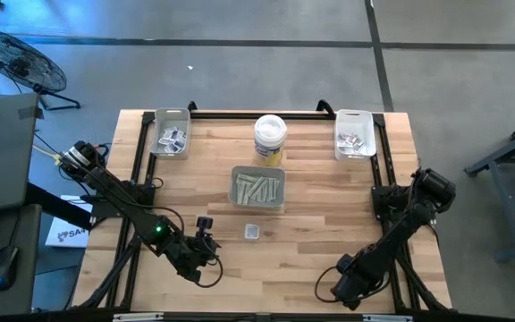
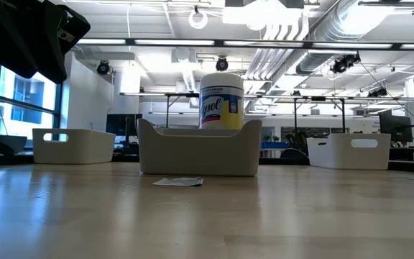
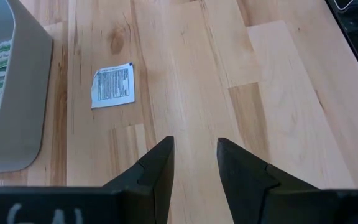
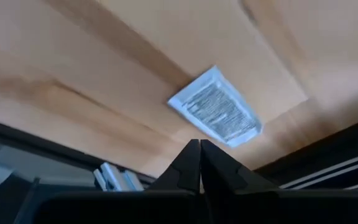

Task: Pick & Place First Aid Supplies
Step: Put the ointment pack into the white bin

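With one packet (image 1: 251,232) lying loose on the table (image 1: 329,206) before the middle tray (image 1: 257,207), the left gripper (image 3: 194,163), fingers apart, seems poised to fetch it, while the right gripper (image 4: 199,163) is at work, fingers together

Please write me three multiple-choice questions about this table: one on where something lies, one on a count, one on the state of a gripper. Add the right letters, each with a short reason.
1. Where does the loose square packet lie?
A. on the floor
B. on the bare table, just outside the middle tray
C. on top of the white tub

2. How many trays stand on the table?
A. two
B. three
C. five

3. How are the fingers of the right gripper?
A. wide open
B. shut together
C. closed on a strip

Answers:
1 B, the high view shows it on the wood.
2 B, a left tray, a right tray and the middle one.
3 B, its wrist view shows the fingertips touching.
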Action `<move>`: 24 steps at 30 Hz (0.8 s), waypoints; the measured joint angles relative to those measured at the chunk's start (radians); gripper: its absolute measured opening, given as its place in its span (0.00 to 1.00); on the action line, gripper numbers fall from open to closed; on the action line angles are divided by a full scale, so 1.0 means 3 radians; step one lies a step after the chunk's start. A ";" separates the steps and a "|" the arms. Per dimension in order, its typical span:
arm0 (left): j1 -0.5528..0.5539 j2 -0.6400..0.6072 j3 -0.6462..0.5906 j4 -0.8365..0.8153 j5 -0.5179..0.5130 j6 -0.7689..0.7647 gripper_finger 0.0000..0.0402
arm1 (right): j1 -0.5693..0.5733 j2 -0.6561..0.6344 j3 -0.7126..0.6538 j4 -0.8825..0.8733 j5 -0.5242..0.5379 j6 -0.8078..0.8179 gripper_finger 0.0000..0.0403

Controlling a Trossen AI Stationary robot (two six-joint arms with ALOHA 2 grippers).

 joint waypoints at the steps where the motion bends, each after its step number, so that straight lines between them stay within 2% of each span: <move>1: 0.0000 -0.0001 0.0000 0.0000 0.0000 -0.0001 0.30 | 0.0000 0.0000 -0.0001 -0.0010 0.0022 0.0002 0.02; 11: 0.0000 0.0000 0.0000 0.0000 0.0000 0.0000 0.30 | -0.0089 0.0000 -0.0004 -0.0067 0.0033 -0.0137 0.00; 19: 0.0001 -0.0001 0.0000 0.0000 0.0000 0.0000 0.30 | -0.0126 -0.0012 -0.0409 0.0614 -0.0128 -0.0046 0.00; 24: 0.0000 -0.0001 0.0000 0.0000 -0.0001 0.0000 0.30 | -0.0196 -0.0011 -0.0397 0.0642 -0.0099 -0.0182 0.00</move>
